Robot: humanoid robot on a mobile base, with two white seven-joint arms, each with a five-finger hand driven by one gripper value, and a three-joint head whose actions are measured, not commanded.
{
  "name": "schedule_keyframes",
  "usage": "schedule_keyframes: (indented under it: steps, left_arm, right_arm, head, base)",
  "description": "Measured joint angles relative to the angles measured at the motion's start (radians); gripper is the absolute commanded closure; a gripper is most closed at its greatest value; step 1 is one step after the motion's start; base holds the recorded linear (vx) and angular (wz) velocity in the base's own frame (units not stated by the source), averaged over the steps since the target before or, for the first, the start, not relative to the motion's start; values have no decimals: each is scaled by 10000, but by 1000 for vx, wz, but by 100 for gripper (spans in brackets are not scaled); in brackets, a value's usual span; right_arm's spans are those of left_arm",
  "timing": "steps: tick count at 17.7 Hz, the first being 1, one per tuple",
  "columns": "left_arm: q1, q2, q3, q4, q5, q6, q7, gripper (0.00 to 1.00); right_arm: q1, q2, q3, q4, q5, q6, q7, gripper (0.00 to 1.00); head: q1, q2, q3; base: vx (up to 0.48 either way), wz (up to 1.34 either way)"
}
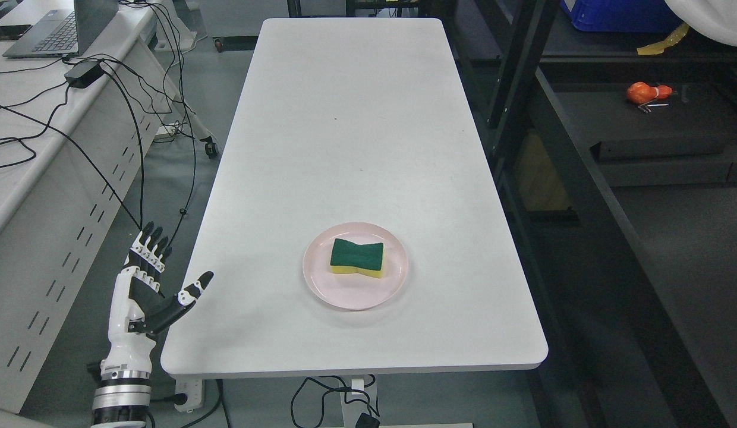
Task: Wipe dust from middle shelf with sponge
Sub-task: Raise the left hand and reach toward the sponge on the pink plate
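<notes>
Lying on a pink plate (321, 285) on the counter (345, 119), the sponge (357, 257) shows no readable print; left robot hand (151, 285) fingers spread, empty

A long white bench (345, 148) with rounded corners runs down the middle of a grey floor (226, 77), with black cables (327, 398) hanging under its near edge. To the left stands a white desk (41, 178) with slotted side panels, carrying an open laptop (59, 30), a black power brick (83, 73) and loose black wires. To the right is a dark metal shelving unit (582, 196), an orange object (648, 93) lying on one of its shelves and a blue crate (618, 15) higher up.
</notes>
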Motion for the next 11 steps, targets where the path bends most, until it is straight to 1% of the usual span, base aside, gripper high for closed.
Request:
schedule_keyframes:
  steps: [4,6,9,11]
  left_arm:
    - [-65,31,-6,3,0,0,-3,2]
    - [-230,114,31,21,0,32,-215,2]
    - [-701,497,156,273,-93,-111,-498,2]
    - [-1175,960,207,626,-369,-471,-671,2]
  right_arm:
    - [-1,0,0,0,0,0,0,0]
    - [-1,0,0,0,0,0,0,0]
    - [3,0,0,0,0,0,0,0]
    - [0,0,0,0,0,0,0,0]
  head:
    - [0,0,0]
    - [0,0,0]
    - [0,0,0]
    - [0,0,0]
  base:
    - [-5,0]
    - [0,0]
    - [0,0]
    - [0,0]
